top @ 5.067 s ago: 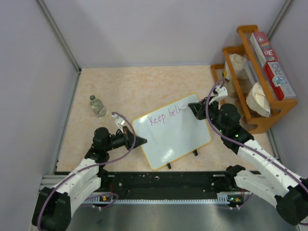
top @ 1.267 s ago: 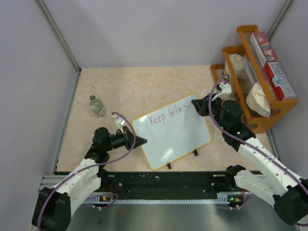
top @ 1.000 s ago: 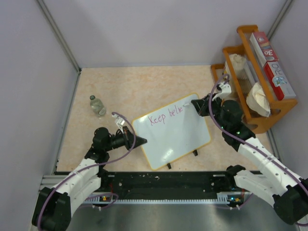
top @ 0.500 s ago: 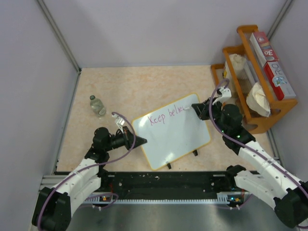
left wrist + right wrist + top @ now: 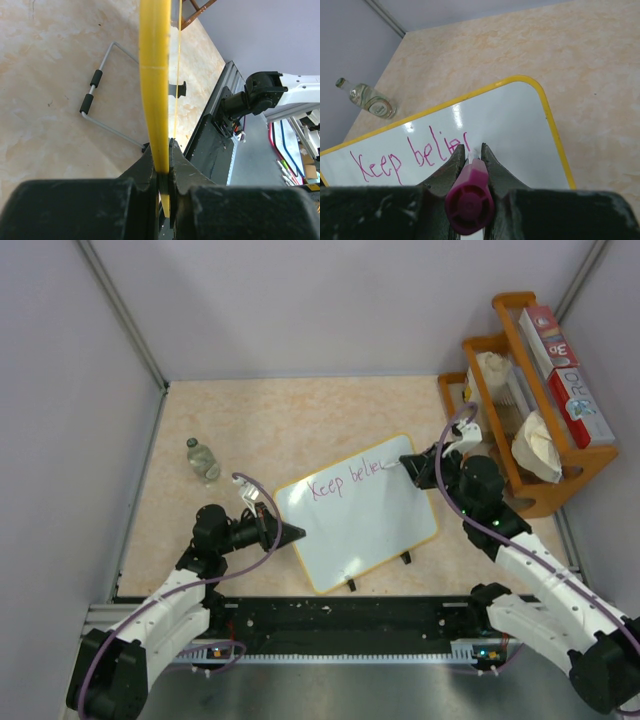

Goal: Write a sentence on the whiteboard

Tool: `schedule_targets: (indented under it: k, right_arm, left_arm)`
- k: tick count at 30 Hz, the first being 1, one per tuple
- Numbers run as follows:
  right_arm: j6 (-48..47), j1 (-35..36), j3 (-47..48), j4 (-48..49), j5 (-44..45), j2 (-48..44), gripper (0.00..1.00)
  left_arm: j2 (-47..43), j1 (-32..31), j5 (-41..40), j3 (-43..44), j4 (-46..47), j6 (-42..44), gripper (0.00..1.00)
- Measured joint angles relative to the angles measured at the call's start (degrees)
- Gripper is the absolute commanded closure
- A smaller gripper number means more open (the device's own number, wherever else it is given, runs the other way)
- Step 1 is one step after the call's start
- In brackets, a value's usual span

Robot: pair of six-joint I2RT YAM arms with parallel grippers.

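The whiteboard (image 5: 365, 525), white with a yellow rim, lies tilted mid-table; it also shows in the right wrist view (image 5: 520, 130). The sentence (image 5: 345, 480) reads "Keep belie" in purple-pink along the far edge, also seen in the right wrist view (image 5: 410, 157). My right gripper (image 5: 405, 462) is shut on a purple-pink marker (image 5: 470, 197), its tip on the board just right of the last letter. My left gripper (image 5: 290, 533) is shut on the board's yellow left rim (image 5: 155, 85), seen edge-on in the left wrist view.
A small clear bottle (image 5: 203, 459) lies at the far left, also in the right wrist view (image 5: 367, 97). A wooden rack (image 5: 530, 390) with boxes and cloths stands at the right. The board's wire stand (image 5: 100, 95) rests on the table.
The writing has grown from "Keep beli" to "Keep belie". My right gripper has shifted slightly right along the line with the marker. The left arm has not moved.
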Motion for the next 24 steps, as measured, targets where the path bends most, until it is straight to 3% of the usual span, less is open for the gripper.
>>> schedule_targets:
  k: [24]
  right_arm:
    - [0.0, -1.2, 4.1, -0.8, 0.3, 2.2, 1.00]
  left_arm:
    - [-0.4, 0.0, 0.0, -0.3, 0.0, 0.2, 1.00]
